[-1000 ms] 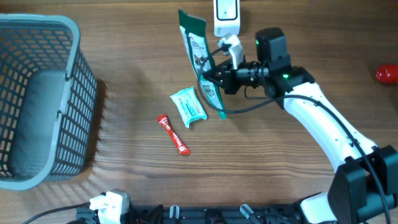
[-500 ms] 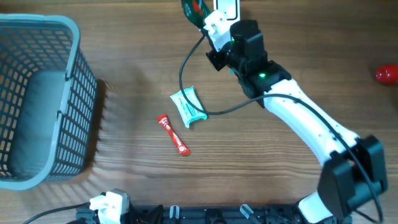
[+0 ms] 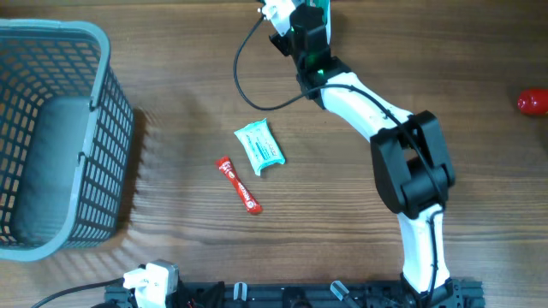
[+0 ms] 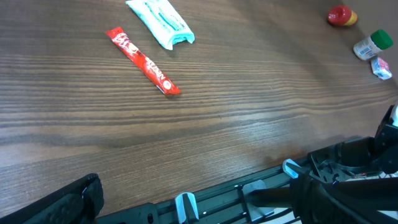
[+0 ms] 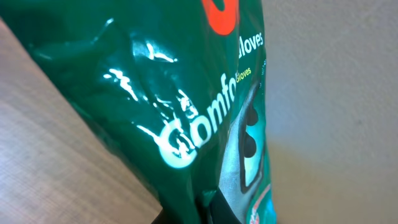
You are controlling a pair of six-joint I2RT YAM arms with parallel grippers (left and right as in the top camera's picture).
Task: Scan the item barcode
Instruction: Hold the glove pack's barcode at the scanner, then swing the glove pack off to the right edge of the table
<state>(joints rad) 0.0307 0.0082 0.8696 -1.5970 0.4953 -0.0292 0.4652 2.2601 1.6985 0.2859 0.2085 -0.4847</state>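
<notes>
1. I count one grey mesh basket (image 3: 118, 145), at the left edge of the overhead view.
2. One dark green glove pack (image 5: 186, 124), filling my right wrist view.
3. One pale teal packet (image 3: 259, 147), near the centre of the overhead view.
4. One red stick sachet (image 3: 239, 185), just below and left of that packet.
5. One small red rounded object (image 3: 533, 102), at the right edge of the overhead view.
6. One green-capped bottle (image 4: 372, 45), upper right of my left wrist view.
7. One tiny white-and-pink piece (image 4: 380, 68) just below that bottle; I cannot tell what it is.
</notes>
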